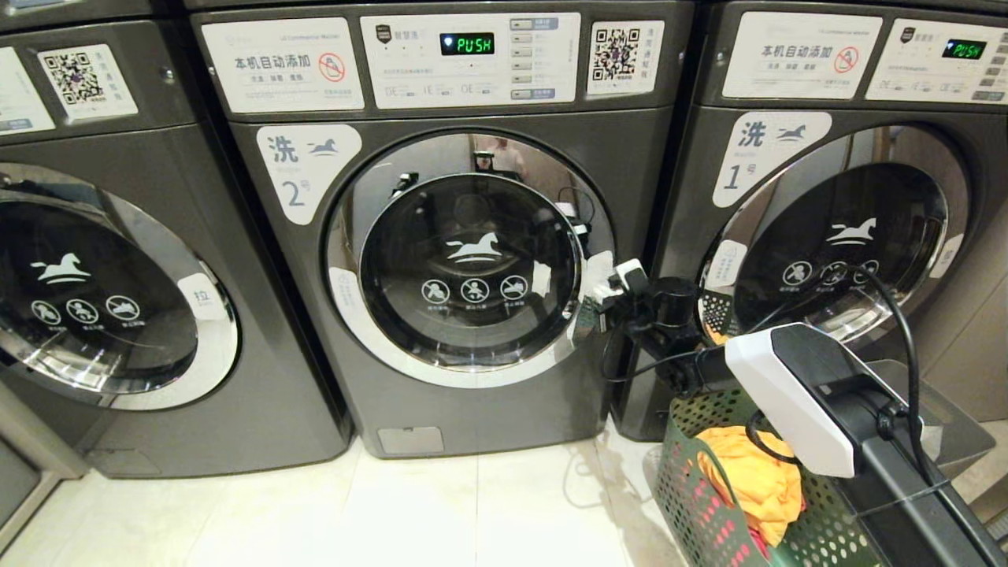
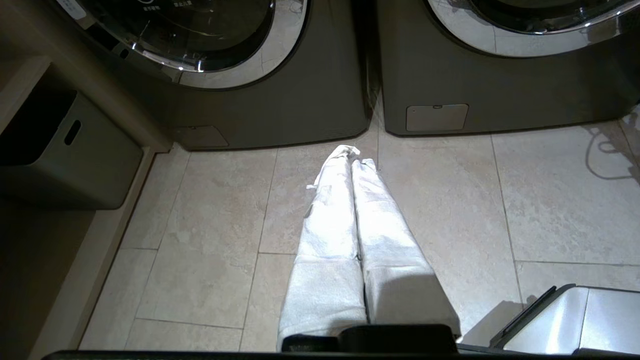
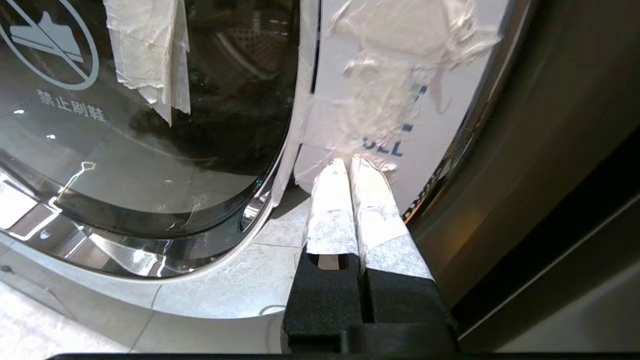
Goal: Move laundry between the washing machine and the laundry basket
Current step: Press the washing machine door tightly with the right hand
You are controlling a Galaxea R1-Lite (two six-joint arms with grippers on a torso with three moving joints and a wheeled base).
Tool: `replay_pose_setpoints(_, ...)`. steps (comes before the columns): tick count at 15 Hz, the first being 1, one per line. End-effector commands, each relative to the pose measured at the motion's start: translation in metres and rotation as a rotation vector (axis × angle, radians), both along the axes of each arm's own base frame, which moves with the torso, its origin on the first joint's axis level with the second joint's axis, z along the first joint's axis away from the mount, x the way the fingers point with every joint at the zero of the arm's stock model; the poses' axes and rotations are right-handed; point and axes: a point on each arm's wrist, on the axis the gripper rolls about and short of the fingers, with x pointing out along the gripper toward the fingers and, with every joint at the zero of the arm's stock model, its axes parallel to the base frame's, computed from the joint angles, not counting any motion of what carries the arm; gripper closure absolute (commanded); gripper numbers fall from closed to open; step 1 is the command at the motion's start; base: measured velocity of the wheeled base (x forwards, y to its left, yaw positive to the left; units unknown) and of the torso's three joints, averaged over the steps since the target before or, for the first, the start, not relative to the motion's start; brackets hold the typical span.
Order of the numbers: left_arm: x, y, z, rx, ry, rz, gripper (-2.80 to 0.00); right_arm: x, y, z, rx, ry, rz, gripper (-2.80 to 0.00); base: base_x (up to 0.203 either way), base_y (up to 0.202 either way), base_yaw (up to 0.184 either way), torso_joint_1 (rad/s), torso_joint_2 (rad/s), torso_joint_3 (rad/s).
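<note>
- Right end effector (image 1: 622, 285) of mine sits with its taped fingers (image 3: 345, 200) pressed together and nothing between them, tips right against the taped white label on the chrome rim of the door (image 1: 471, 260).
- That door belongs to the washing machine (image 1: 441, 228) marked "2"; it is closed, and its dark glass lies just to the left of my right end effector.
- Behind and below that end effector, under my right forearm, stands the laundry basket (image 1: 693, 488), dark green with round holes.
- A yellow-orange garment (image 1: 756, 472) lies bunched in the basket, with a bit of red-pink cloth showing beneath it.
- Beyond the basket stands the machine marked "1" (image 1: 835, 205), its door also closed.
- My left end effector (image 2: 352, 160) hangs over the tiled floor (image 2: 210, 240), its wrapped fingers closed on each other and empty, tips pointing toward the gap between two machine bases.
- Off to one side of it a grey bin (image 2: 70, 150) sits in a low shelf.
</note>
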Motion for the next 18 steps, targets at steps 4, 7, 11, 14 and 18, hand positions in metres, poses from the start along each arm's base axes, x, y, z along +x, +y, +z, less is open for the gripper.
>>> replay_pose_setpoints(4, 0.001, 0.000, 0.001, 0.031, 0.006, -0.008, 0.00, -0.001, 0.000, 0.012, 0.009, -0.024, 0.003, 0.00, 0.000, 0.000, 0.000, 0.002, 0.00, -0.034)
replay_pose_setpoints(7, 0.000, 0.000, 0.002, 0.037, 0.002, -0.010, 0.00, -0.002, -0.001, 0.024, 0.016, -0.046, 0.003, 0.00, 0.000, 0.000, 0.000, 0.000, 0.00, 0.000)
replay_pose_setpoints(11, -0.001, 0.000, 0.003, 0.041, 0.000, -0.004, 0.00, -0.002, -0.001, 0.026, 0.017, -0.050, 0.002, 0.00, 0.000, 0.000, 0.000, 0.000, 0.00, 0.000)
replay_pose_setpoints(14, -0.001, 0.000, 0.003, 0.040, -0.003, -0.003, 0.00, -0.003, -0.001, 0.030, 0.018, -0.055, 0.002, 0.00, 0.000, 0.000, 0.000, 0.000, 0.00, 0.000)
replay_pose_setpoints(18, -0.001, 0.000, 0.003, 0.063, 0.002, -0.010, 0.00, -0.003, -0.002, 0.030, 0.018, -0.055, 0.000, 0.00, 0.000, 0.000, 0.000, 0.000, 0.00, 0.000)
